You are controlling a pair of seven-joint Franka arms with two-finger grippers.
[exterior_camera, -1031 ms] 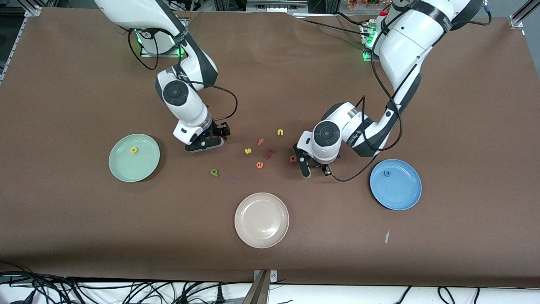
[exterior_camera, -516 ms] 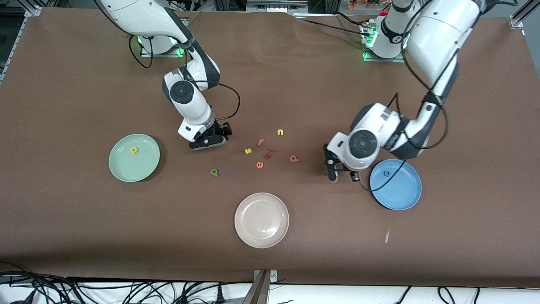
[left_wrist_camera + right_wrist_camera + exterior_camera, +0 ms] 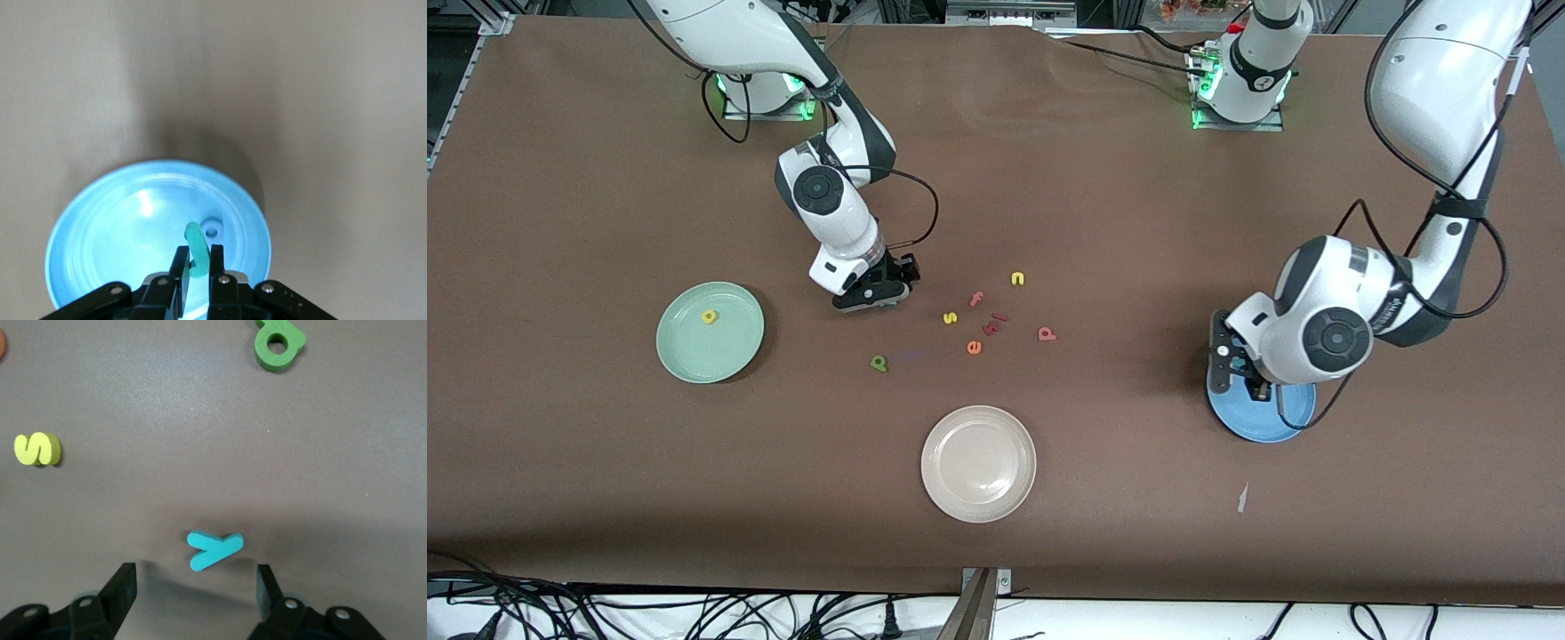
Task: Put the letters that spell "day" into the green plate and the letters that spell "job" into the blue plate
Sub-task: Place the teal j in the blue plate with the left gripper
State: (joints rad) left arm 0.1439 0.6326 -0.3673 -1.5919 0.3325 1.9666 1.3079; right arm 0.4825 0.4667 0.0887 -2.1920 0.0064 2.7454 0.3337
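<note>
1. Green plate [image 3: 710,332] sits at the right arm's end of the worktop [image 3: 560,222], yellow "d" [image 3: 709,316] on it, same as a second ago.
2. Right claw [image 3: 195,577] has edged in, fingers spread wide around the teal "y" [image 3: 213,550], not gripping; green "a" [image 3: 879,363] lies nearer the camera.
3. Salmon "b" [image 3: 1047,334] stays on the brown worktop.
4. Left claw [image 3: 198,257] has swung over the blue plate [image 3: 1258,422], clamped on the teal "j" [image 3: 195,248]; blue "o" [image 3: 212,231] in the plate, hidden in the front view.

Blue plate [image 3: 1249,425] half hidden under left arm
</note>
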